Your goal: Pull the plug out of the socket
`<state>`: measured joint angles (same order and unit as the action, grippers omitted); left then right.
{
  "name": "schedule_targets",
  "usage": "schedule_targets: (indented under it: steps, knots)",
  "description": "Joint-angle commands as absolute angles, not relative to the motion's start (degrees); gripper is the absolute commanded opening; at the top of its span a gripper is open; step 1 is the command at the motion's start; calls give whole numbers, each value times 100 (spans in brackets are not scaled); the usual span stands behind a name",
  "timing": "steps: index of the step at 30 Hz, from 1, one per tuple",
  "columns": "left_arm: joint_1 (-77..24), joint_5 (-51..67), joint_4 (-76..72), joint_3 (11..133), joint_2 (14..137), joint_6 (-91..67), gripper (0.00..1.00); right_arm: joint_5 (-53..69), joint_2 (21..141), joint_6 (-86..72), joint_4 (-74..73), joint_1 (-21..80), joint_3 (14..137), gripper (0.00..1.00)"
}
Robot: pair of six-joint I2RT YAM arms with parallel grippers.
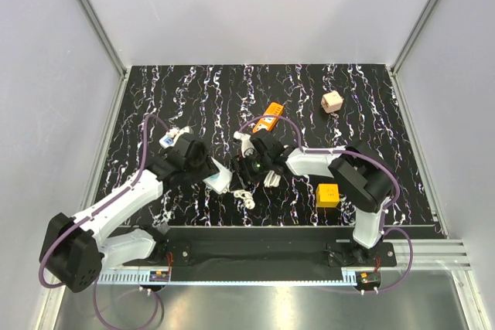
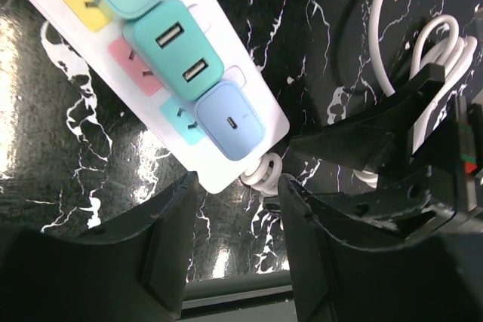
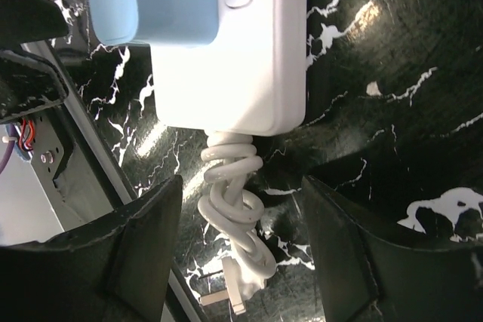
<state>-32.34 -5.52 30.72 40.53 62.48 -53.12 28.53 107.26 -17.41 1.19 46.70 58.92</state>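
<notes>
The long white socket strip (image 2: 226, 167) lies on the black marble table, and its end also shows in the right wrist view (image 3: 234, 58). A teal USB plug (image 2: 177, 47) and a light blue plug (image 2: 230, 118) sit in its coloured outlets, and the blue one shows again in the right wrist view (image 3: 151, 1). The strip's short coiled cord (image 3: 234, 209) ends in a loose pronged plug (image 3: 230, 299). My left gripper (image 2: 235, 209) is open just past the strip's end, holding nothing. My right gripper (image 3: 241, 186) is open with a finger on either side of the coiled cord, not touching it.
An orange power strip (image 1: 268, 119) lies behind the grippers. A pink cube (image 1: 332, 101) sits at the back right and a yellow cube (image 1: 327, 195) at the front right. The two grippers (image 1: 207, 169) (image 1: 259, 161) are close together at mid-table.
</notes>
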Motion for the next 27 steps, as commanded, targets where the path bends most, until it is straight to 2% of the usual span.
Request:
schedule_targets:
  steps: [1, 4, 8, 15, 21, 27]
  knots:
    - [-3270, -958, 3278, 4464, 6310, -5326, 51, 2813, 10714, -1687, 579, 4737, 5591, 71]
    - [-3270, -958, 3305, 4552, 6433, -5352, 52, 2515, 10775, -1661, 554, 4737, 5546, 68]
    - [-3270, -967, 3375, 4676, 6513, -5405, 52, 1997, 10846, -1661, 282, 4746, 5625, 58]
    - [-3270, -1169, 3410, 4527, 6004, -5502, 53, 476, 10801, -1547, -350, 4746, 5800, 58]
    - [-3270, -1178, 3322, 4377, 5687, -5572, 53, -851, 11031, -1169, -1465, 4737, 7038, 61]
    - [-3270, -1125, 3314, 4254, 5432, -5476, 54, -301, 10012, -1616, -1714, 4746, 6839, 67]
